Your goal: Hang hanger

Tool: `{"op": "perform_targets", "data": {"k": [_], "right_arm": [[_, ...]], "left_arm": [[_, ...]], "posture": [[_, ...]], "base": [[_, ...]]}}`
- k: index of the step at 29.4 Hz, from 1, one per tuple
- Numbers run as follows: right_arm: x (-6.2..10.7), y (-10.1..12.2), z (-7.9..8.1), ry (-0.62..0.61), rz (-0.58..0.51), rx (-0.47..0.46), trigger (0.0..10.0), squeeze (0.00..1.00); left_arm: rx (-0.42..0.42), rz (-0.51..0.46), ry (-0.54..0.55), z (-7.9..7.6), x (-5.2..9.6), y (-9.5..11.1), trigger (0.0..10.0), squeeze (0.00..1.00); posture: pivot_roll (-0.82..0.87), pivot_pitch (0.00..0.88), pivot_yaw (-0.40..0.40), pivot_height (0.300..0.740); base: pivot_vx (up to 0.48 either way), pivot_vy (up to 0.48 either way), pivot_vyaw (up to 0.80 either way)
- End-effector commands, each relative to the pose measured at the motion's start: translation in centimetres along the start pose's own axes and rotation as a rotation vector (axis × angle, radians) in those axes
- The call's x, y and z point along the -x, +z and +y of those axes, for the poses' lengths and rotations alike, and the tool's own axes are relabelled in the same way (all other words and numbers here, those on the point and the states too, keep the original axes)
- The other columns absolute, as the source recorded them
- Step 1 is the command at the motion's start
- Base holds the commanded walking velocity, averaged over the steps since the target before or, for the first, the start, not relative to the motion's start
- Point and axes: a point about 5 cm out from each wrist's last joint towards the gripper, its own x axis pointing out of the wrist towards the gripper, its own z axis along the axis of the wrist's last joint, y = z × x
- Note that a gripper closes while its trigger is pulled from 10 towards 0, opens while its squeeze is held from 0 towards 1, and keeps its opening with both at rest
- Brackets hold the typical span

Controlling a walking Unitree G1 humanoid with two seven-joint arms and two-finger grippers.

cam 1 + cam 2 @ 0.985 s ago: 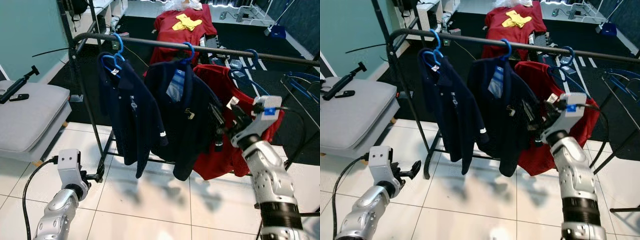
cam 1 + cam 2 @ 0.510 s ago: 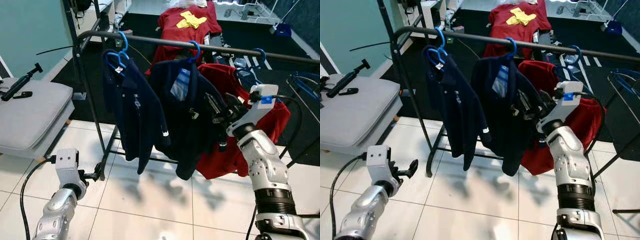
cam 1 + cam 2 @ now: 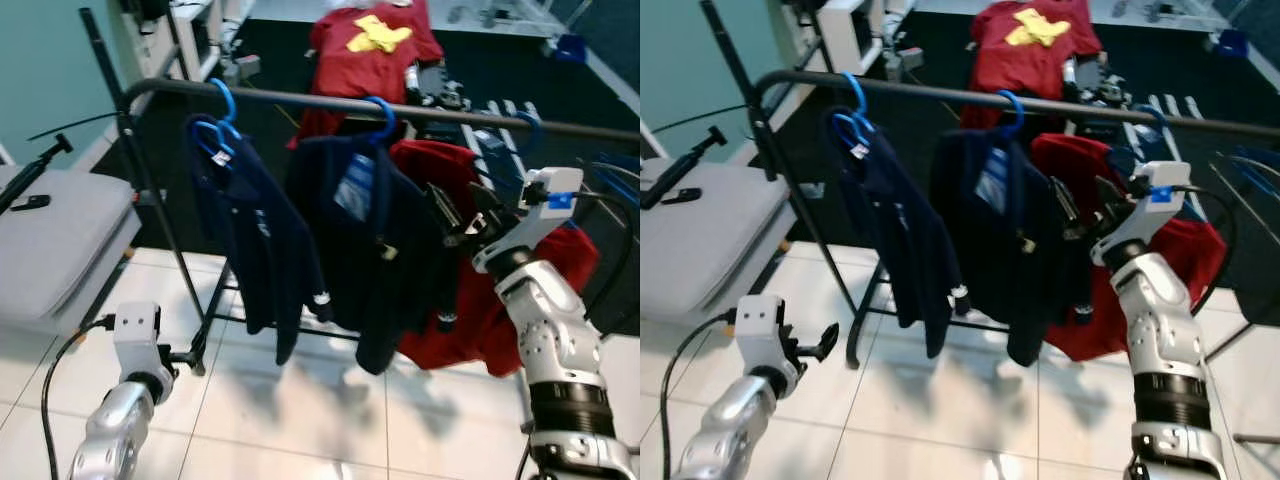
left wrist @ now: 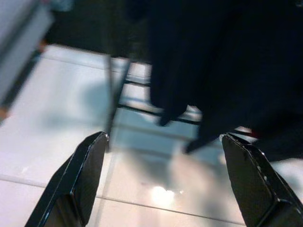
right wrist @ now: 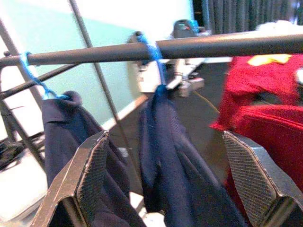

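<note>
Hovering unclenched beside hung navy shirt [image 3: 375, 250] on rail [image 3: 330, 100]: right gripper [image 3: 458, 215]; left gripper [image 3: 820, 343] low, also unclenched.

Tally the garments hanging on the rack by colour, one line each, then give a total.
Navy shirts on the rail: 2, the left one and the middle one
Red shirts: 1, at the right, behind the right end effector
Total: 3 garments, each on a blue hanger
</note>
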Motion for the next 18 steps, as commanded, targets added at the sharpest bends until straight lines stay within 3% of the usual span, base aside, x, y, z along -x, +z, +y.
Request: {"op": "perform_targets", "data": {"k": [1,9,15,18], "right_arm": [[0.9,-0.2,-0.8,-0.025,0.020,0.002,10.0,0.00],[1.9,0.4,-1.3,0.006,0.053,0.055,10.0,0.00],[2.1,0.7,-2.1,0.013,0.122,0.125,10.0,0.00],[2.2,0.6,-2.0,0.045,0.159,0.117,10.0,0.00]], "left_arm": [[-0.010,0.010,-0.012,-0.4,0.1,-0.3,10.0,0.00],[-0.002,0.031,0.002,-0.2,0.6,-1.1,10.0,0.00],[0.004,0.046,0.023,0.1,0.8,-1.5,10.0,0.00],[-0.004,0.053,0.025,0.1,0.9,-1.7,10.0,0.00]], "posture": [[-0.05,0.134,-0.034,0.740],[-0.06,0.136,-0.042,0.740],[-0.06,0.123,-0.046,0.740],[-0.06,0.121,-0.046,0.740]], "base": [[0.412,0.000,0.00],[0.353,0.000,0.00],[0.000,0.000,0.00],[0.000,0.000,0.00]]}}
